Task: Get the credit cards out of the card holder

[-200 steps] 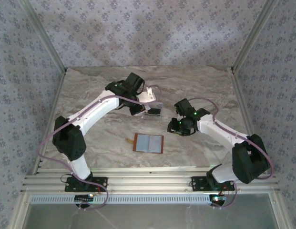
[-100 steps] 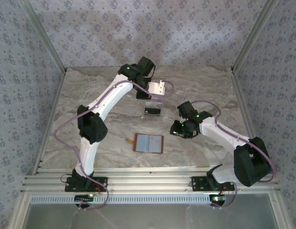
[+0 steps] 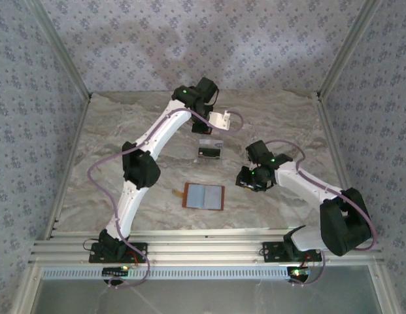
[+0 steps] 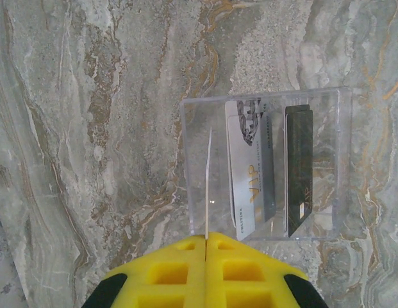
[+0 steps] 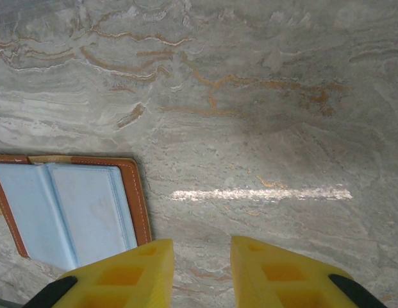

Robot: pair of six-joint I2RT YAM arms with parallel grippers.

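Most of what I see is the marble table (image 3: pixel 124 157), and I place everything on it from the card holder (image 3: pixel 204 196), which lies spread open and flat with its grey-blue lining facing up. I see no card in either panel. Beyond the holder and apart from it sits a clear plastic tray (image 4: pixel 193 160). Two of the credit cards are in it, the pale card (image 4: pixel 250 173) and the dark card (image 4: pixel 299 167) side by side.

I judge the taking-out as good as finished, so the step in hand is putting the card in my left gripper into the tray. My left gripper (image 4: pixel 206 239) hangs beyond the holder over one edge of the tray, fingers clenched tight together. A thin pale line runs from the tips across the tray: it is the pinched card, seen edge-on. My right gripper (image 5: pixel 202 256) hovers just to the holder's right, fingers released with bare marble between them.

To do this well I would lift the left straight up so nothing snags the tray wall or disturbs the cards. I would keep the right off the holder's brown edge while checking that both pockets are truly empty.
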